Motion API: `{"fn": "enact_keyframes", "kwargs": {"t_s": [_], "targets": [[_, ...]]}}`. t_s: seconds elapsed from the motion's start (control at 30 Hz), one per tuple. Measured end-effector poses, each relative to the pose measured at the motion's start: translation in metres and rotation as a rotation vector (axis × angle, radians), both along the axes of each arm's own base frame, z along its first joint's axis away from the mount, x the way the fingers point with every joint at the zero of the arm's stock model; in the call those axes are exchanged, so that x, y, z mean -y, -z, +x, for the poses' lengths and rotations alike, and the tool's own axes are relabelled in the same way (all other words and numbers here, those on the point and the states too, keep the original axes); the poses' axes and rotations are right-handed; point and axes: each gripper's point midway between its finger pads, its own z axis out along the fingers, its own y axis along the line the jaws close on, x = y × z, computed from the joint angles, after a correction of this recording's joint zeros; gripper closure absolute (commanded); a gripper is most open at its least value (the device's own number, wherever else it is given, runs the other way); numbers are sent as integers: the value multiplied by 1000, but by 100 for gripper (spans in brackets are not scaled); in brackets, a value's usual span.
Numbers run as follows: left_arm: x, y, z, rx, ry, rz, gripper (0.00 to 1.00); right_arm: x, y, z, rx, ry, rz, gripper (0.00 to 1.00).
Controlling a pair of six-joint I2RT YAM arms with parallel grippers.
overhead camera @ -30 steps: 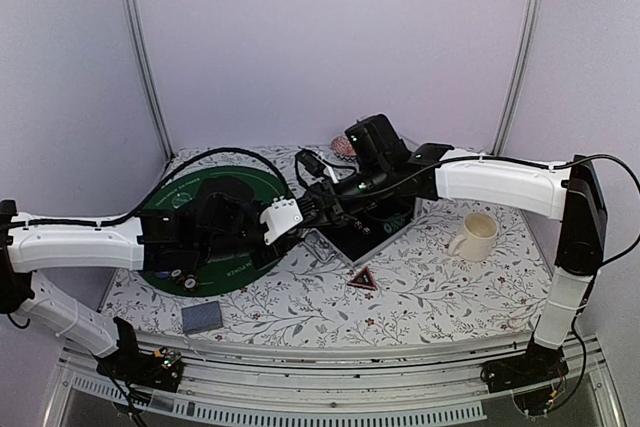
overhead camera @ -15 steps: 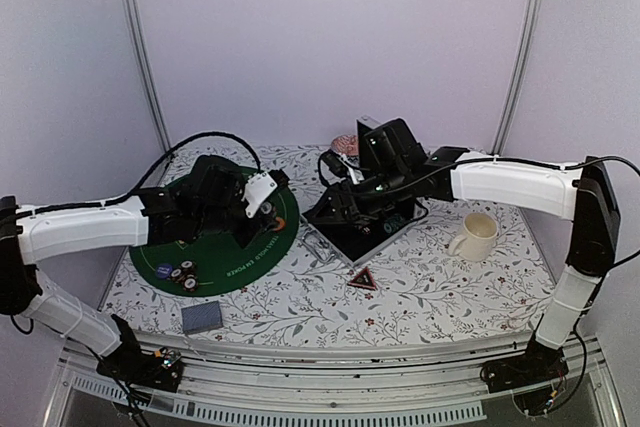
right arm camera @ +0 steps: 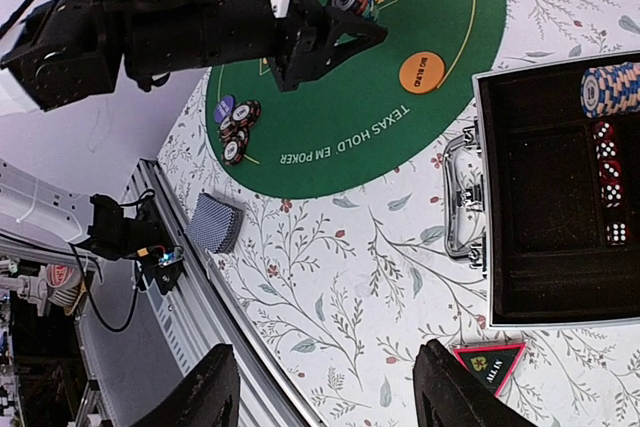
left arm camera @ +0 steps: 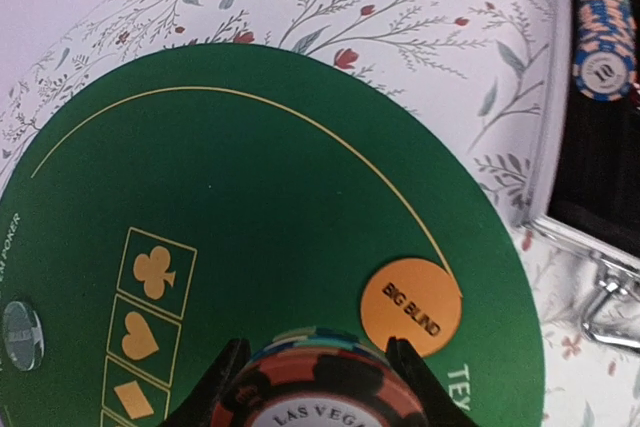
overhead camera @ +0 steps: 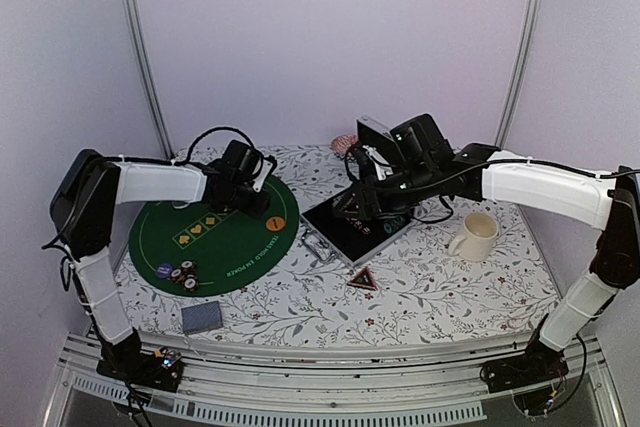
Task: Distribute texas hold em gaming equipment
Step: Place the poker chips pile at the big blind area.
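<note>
My left gripper (left arm camera: 315, 352) is shut on a short stack of striped poker chips (left arm camera: 318, 392), red and black on top. It holds them over the round green mat (left arm camera: 250, 207), just beside the orange "BIG BLIND" button (left arm camera: 411, 307). In the top view the left gripper (overhead camera: 252, 197) is at the mat's far right part and the button (overhead camera: 275, 222) lies near it. A few chips (overhead camera: 178, 273) lie at the mat's near edge. A deck of grey-blue cards (overhead camera: 201, 317) lies near the table's front. My right gripper (right arm camera: 330, 397) is open and empty, high above the table near the case.
The open silver case (overhead camera: 345, 232) stands right of the mat; it holds a chip stack (right arm camera: 610, 89) and red dice (right arm camera: 605, 177). A red-edged triangle (overhead camera: 363, 279) lies in front of it. A cream mug (overhead camera: 475, 235) stands at the right.
The left arm has swung from the case's edge back over the mat to its far right part, carrying chips. The right arm has drawn back to the right, over the case.
</note>
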Motion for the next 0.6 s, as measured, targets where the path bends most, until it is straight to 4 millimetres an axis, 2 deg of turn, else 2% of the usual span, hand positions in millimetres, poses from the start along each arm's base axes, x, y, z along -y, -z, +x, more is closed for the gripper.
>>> {"fn": "enact_keyframes", "kwargs": {"t_s": [0.13,0.33,0.47,0.6], "targets": [[-4,21,23,-22,-40,21,100,7,2,-2,10,10,-20,39],[-10,58,45,-77,-70,40,100,11,-2,-4,17,16,-22,39],[-7,68,60,-86,-74,32,100,12,-1,-5,12,17,-30,39],[-2,67,68,-84,-68,15,100,13,0,-5,11,18,-32,39]]}}
